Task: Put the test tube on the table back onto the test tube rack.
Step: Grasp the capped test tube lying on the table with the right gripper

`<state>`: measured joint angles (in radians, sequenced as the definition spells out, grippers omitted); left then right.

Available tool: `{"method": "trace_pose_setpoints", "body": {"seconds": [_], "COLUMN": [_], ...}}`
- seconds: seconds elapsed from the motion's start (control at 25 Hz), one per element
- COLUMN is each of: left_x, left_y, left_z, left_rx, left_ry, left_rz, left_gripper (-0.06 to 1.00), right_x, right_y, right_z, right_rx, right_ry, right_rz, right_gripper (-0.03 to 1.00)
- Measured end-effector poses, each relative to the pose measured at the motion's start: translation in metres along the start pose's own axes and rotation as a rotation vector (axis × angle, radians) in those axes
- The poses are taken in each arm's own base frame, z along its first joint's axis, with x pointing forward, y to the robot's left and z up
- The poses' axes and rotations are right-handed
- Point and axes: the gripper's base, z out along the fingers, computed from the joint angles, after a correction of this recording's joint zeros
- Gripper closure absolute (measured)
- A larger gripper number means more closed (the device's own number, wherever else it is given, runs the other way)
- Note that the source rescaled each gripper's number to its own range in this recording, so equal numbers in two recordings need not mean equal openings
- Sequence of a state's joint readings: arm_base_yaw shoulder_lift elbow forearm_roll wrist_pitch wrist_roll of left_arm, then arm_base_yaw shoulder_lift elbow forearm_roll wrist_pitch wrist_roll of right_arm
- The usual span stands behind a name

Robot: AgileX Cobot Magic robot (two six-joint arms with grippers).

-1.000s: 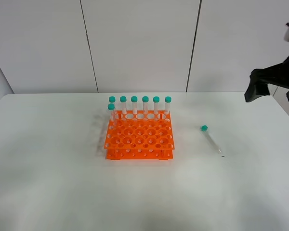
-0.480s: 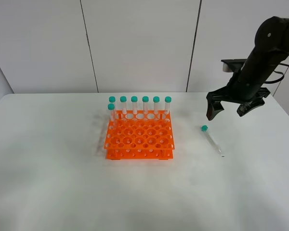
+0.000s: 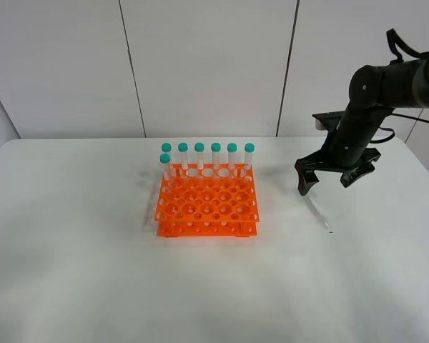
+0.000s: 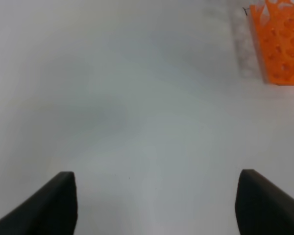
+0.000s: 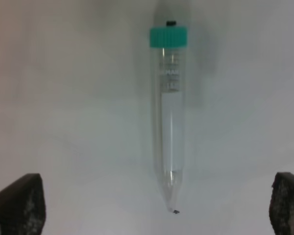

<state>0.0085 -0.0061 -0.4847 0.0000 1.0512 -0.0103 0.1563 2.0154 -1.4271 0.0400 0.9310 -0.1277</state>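
Note:
The test tube (image 5: 169,122), clear with a teal-green cap (image 5: 168,37), lies flat on the white table (image 3: 93,250) to the right of the orange test tube rack (image 3: 207,204). In the exterior view my right gripper (image 3: 323,187) hovers open just above the test tube (image 3: 318,213), and one finger hides the cap. The right wrist view shows the tube lengthwise between the wide-apart fingers of the right gripper (image 5: 152,203). My left gripper (image 4: 161,203) is open over bare table, with a corner of the rack (image 4: 279,44) in its view. It does not show in the exterior view.
Several capped tubes (image 3: 207,156) stand along the rack's back row, with one more (image 3: 165,166) at the left of the second row. A grey panelled wall (image 3: 200,64) rises behind the table's far edge.
My right arm has swung in from the right edge, leftward and down, until its open gripper sits over the lying tube. The tube and rack have not moved.

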Motion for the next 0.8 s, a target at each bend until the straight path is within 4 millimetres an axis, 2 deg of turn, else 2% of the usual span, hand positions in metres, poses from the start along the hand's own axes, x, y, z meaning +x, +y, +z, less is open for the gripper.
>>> {"method": "trace_pose_setpoints", "body": {"seconds": [0.24, 0.8], "left_x": [0.0, 0.0], "left_y": [0.0, 0.0], "left_z": [0.0, 0.0], "left_rx": [0.0, 0.0], "left_ry": [0.0, 0.0], "left_rz": [0.0, 0.0], "left_gripper": [-0.06, -0.06], "right_x": [-0.001, -0.004], "right_y": [-0.002, -0.003], "right_z": [0.029, 0.048], "right_rx": [0.004, 0.007], "right_ry": [0.042, 0.029], "right_rz": [0.026, 0.043], "right_gripper": [-0.03, -0.03]}}
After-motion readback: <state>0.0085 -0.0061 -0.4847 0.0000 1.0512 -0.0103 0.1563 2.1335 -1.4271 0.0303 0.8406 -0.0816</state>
